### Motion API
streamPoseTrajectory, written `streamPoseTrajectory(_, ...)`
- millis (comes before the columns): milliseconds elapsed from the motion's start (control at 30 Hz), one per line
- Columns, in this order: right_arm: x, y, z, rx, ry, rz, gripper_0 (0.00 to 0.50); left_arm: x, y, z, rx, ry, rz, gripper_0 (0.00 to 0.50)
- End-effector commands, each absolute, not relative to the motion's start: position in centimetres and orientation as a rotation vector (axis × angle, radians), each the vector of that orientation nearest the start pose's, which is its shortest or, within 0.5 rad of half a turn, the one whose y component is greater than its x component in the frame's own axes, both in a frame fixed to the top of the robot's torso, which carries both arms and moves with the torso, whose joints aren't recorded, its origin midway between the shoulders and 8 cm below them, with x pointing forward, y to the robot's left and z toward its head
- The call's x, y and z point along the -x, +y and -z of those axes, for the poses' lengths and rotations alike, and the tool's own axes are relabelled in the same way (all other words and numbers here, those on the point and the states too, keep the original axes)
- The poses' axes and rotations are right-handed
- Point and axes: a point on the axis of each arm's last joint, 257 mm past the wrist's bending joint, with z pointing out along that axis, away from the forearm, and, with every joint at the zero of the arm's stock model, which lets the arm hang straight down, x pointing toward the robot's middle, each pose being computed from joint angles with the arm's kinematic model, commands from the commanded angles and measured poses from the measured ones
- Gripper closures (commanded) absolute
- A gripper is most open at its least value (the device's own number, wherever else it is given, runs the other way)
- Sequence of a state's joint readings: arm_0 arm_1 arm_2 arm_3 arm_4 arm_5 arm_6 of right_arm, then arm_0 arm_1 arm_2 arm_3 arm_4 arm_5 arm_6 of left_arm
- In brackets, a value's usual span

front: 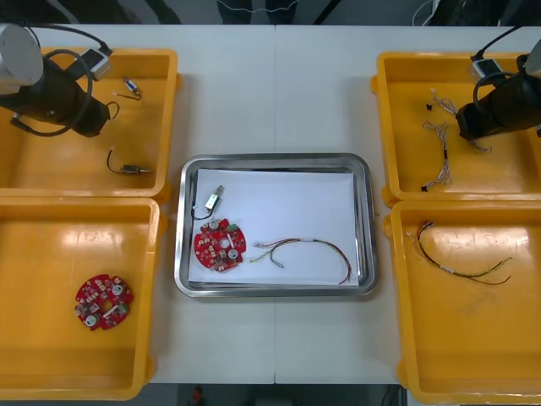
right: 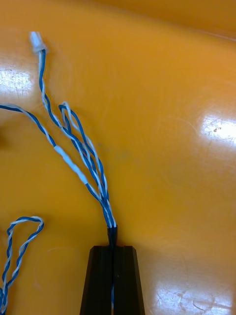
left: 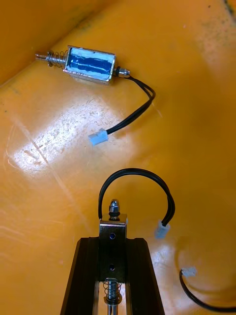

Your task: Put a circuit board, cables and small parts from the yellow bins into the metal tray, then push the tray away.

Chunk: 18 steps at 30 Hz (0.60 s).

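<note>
Left gripper (left: 113, 242): closed to the width of a small metal part (left: 112, 227), far-left bin (front: 51, 173), ten o'clock of tray (front: 275, 159); apparently gripped for lifting.
Right gripper (right: 113, 250): pinched tight on blue-white cable (right: 73, 167), far-right bin (front: 507, 178), two o'clock; likely tray-bound.

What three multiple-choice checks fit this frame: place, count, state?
1. The circuit board outside the tray lies: A. in a left-side bin B. in a right-side bin C. on the table.
2. Boards in the tray: A. none B. one C. three.
3. Grippers: A. both open B. both on boards C. left gripper shut on a small metal part, right gripper on a blue and white cable.
Key: 1 A, front view shows it there; 2 B, one red board there; 3 C, wrist views show both grips, over bins.
</note>
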<state>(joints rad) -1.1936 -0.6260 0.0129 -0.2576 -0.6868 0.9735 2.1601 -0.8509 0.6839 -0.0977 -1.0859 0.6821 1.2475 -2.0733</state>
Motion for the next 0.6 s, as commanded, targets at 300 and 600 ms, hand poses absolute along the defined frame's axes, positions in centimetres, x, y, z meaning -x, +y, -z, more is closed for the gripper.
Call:
streamPoseTrajectory(300,-65.0,-40.6,15.8,0.461,2.495,0.179,0.5,-60.1,34.7,10.8,-0.46,2.405,-0.199,0.5)
streamPoseTrajectory(600,-62.4,-41.4,10.3,0.51,2.559,0.204,0.5,-56.5,32.7,9.9,-0.355,2.473,-0.198,0.5)
